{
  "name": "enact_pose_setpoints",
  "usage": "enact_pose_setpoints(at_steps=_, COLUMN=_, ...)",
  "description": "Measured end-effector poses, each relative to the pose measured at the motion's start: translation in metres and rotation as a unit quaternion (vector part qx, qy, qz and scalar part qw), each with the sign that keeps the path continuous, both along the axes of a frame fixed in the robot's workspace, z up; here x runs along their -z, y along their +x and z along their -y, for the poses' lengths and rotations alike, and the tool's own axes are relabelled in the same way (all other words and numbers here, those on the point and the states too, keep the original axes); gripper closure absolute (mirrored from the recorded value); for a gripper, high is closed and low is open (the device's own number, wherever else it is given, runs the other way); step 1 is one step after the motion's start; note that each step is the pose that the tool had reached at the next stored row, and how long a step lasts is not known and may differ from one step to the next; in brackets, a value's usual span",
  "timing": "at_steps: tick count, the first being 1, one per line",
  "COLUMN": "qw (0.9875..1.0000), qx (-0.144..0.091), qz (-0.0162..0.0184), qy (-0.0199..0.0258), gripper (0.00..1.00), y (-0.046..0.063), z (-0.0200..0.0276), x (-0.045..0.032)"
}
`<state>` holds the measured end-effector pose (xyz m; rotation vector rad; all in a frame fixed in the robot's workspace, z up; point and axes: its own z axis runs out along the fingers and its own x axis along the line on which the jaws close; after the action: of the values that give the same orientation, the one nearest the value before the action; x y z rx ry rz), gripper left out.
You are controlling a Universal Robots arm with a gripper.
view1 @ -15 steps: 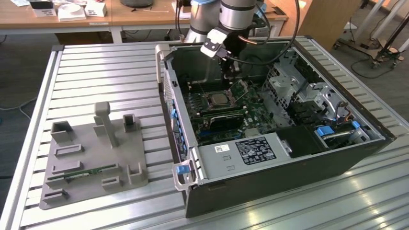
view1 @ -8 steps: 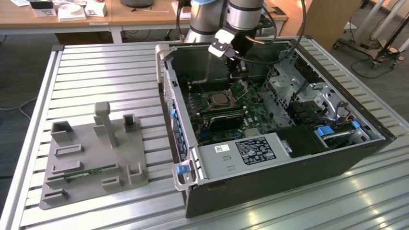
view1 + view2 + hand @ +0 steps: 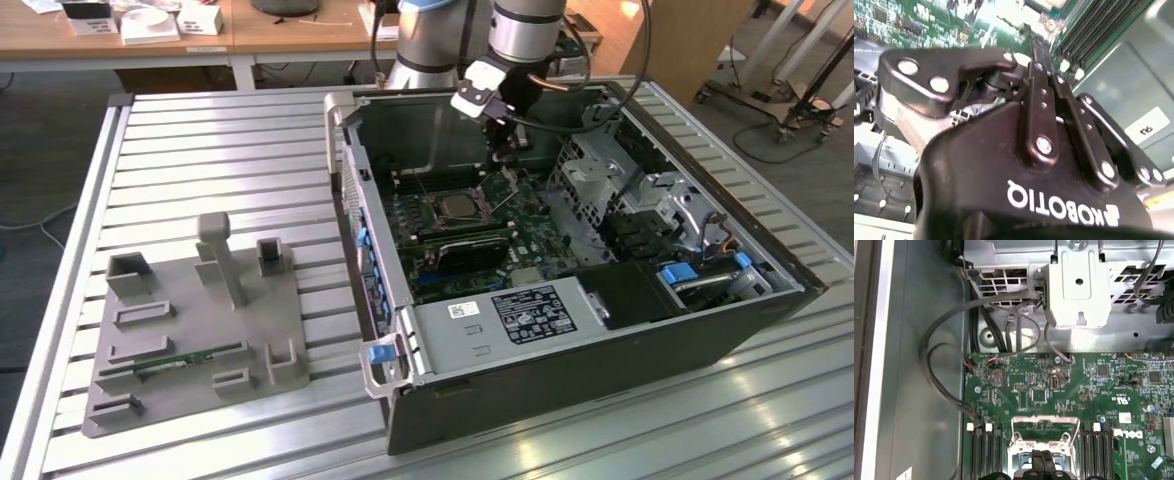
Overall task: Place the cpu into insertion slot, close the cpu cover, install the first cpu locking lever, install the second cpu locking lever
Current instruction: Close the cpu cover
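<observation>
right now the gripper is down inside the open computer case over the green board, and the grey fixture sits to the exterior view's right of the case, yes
No. The exterior view shows the grey fixture to the left of the computer case, not the right. The gripper is indeed down inside the open case, over the green board.

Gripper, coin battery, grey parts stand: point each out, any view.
gripper (image 3: 1041, 455): first wrist view, midway between its fingertips.
coin battery (image 3: 998, 377): first wrist view, centre of its round face.
grey parts stand (image 3: 194, 325): exterior view, bare flat of its base plate.
</observation>
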<state>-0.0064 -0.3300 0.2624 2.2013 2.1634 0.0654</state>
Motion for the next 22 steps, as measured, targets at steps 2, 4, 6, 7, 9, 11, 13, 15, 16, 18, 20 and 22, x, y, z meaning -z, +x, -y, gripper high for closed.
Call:
enact_pose_setpoints(at_steps=2, qw=1.0, qx=0.0, qz=0.0, qy=0.0003, gripper=0.9, y=0.002, z=0.0, x=0.0)
enact_pose_setpoints(at_steps=4, qw=1.0, qx=0.0, qz=0.0, qy=0.001, gripper=0.9, y=0.005, z=-0.0001, x=0.0)
enact_pose_setpoints(at_steps=6, qw=1.0, qx=0.0, qz=-0.0001, qy=0.0012, gripper=0.9, y=0.011, z=-0.0001, x=0.0)
enact_pose_setpoints(at_steps=7, qw=1.0, qx=0.0, qz=0.0, qy=0.0013, gripper=0.9, y=0.014, z=-0.0001, x=-0.0001)
enact_pose_setpoints(at_steps=9, qw=1.0, qx=0.0, qz=0.0, qy=0.0015, gripper=0.9, y=0.021, z=-0.0003, x=0.0)
enact_pose_setpoints(at_steps=11, qw=1.0, qx=0.0, qz=0.0, qy=0.0019, gripper=0.9, y=0.027, z=-0.0005, x=0.0)
enact_pose_setpoints(at_steps=13, qw=1.0, qx=0.0, qz=0.0, qy=0.0021, gripper=0.9, y=0.031, z=-0.0008, x=0.0)
enact_pose_setpoints(at_steps=15, qw=1.0, qx=0.0, qz=0.0, qy=0.0021, gripper=0.9, y=0.035, z=-0.001, x=0.0)
enact_pose_setpoints(at_steps=16, qw=1.0, qx=0.0, qz=0.0, qy=0.0021, gripper=0.9, y=0.037, z=-0.0011, x=0.0)
enact_pose_setpoints(at_steps=18, qw=1.0, qx=0.0, qz=0.0, qy=0.0022, gripper=0.9, y=0.041, z=-0.0019, x=0.0001)
enact_pose_setpoints(at_steps=20, qw=1.0, qx=0.0, qz=-0.0001, qy=0.0021, gripper=0.9, y=0.045, z=-0.0021, x=0.0)
enact_pose_setpoints(at_steps=22, qw=1.0, qx=0.0, qz=-0.0007, qy=0.002, gripper=0.9, y=0.047, z=-0.0022, x=0.0)
